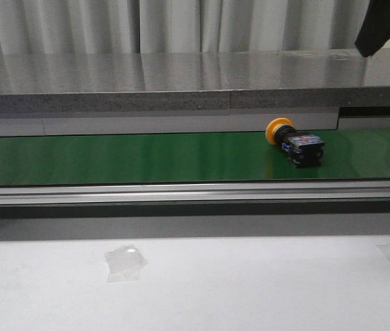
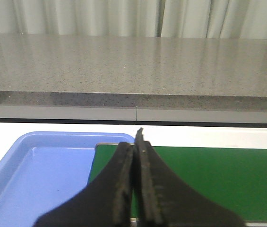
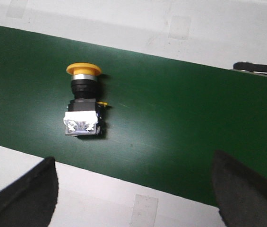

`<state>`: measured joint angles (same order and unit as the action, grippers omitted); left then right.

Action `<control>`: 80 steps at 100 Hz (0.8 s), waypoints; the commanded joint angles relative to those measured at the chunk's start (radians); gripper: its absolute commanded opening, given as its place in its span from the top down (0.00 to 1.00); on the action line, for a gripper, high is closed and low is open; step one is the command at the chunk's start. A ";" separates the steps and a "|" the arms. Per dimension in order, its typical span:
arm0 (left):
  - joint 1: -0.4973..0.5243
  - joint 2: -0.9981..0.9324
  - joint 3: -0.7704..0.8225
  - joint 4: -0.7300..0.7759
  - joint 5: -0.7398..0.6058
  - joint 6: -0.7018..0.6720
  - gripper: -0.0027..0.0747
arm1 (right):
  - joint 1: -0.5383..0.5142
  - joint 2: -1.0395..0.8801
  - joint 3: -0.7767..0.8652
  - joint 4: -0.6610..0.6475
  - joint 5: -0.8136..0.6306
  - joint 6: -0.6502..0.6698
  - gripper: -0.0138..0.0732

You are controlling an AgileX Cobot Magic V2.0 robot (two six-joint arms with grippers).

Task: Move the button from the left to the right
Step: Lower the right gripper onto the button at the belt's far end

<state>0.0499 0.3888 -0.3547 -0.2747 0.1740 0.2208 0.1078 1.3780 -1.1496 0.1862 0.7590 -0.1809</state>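
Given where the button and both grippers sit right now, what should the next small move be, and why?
Probably move the right gripper left while lowering it, until the button is between its fingers. The button lies on its side on the green belt, untouched, and the right fingers are spread wide above and to the right of it. The left gripper is shut, over by the blue tray.

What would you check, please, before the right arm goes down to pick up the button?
1. Button in view and free: ok, it lies on its side on the green belt, nothing touching it.
2. Right hand open: ok, fingers spread wide and empty.
3. Right hand over the button: not ok, in the right wrist view the button sits toward one finger, not between them.
4. Left hand out of the way: ok, shut and empty, by the blue tray.
5. Belt stopped: cannot tell.
6. Drop spot on the right: cannot tell, none is marked.
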 commanded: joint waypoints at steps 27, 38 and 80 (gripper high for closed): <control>-0.004 0.006 -0.028 -0.012 -0.081 -0.001 0.99 | 0.048 0.158 -0.104 0.011 -0.055 -0.024 0.10; -0.004 0.006 -0.028 -0.012 -0.081 -0.001 0.99 | 0.048 0.202 -0.112 0.004 -0.064 -0.024 0.10; -0.004 0.006 -0.028 -0.012 -0.081 -0.001 0.99 | 0.047 0.305 -0.114 -0.081 -0.116 -0.024 0.11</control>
<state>0.0499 0.3888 -0.3547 -0.2747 0.1736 0.2208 0.1566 1.7121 -1.2295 0.1095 0.6842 -0.1930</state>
